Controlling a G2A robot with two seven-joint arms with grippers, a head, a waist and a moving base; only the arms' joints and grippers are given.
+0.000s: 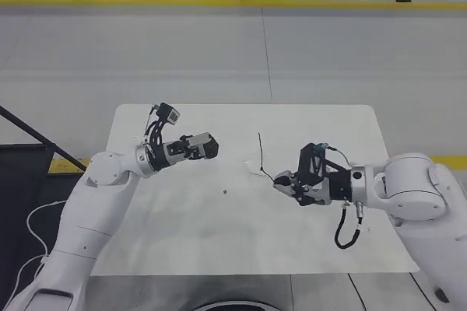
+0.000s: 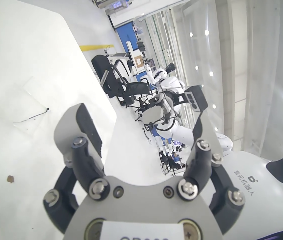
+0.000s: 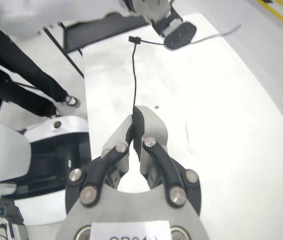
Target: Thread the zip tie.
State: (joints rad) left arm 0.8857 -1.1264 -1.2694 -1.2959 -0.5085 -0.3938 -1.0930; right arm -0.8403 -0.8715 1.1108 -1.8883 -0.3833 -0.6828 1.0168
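Observation:
My right gripper [image 1: 282, 184] [image 3: 134, 111] is shut on one end of the thin black zip tie [image 1: 260, 152] [image 3: 134, 76], over the middle of the white table [image 1: 179, 233]. From the fingertips the strap runs to a small square head [image 3: 134, 39], where it bends. A second stretch leads off past the left gripper [image 3: 179, 33]. My left gripper [image 1: 212, 146] [image 2: 140, 112] hovers above the table to the left of the tie. It is open, with nothing between its fingers [image 2: 86, 126]. It does not touch the strap.
A small brown speck [image 1: 224, 190] [image 2: 10, 179] lies on the table between the arms. A thin dark line with a dot at its end [image 2: 31, 117] shows on the tabletop, near a faint clear patch. A black frame [image 1: 15, 124] stands off the table's left side.

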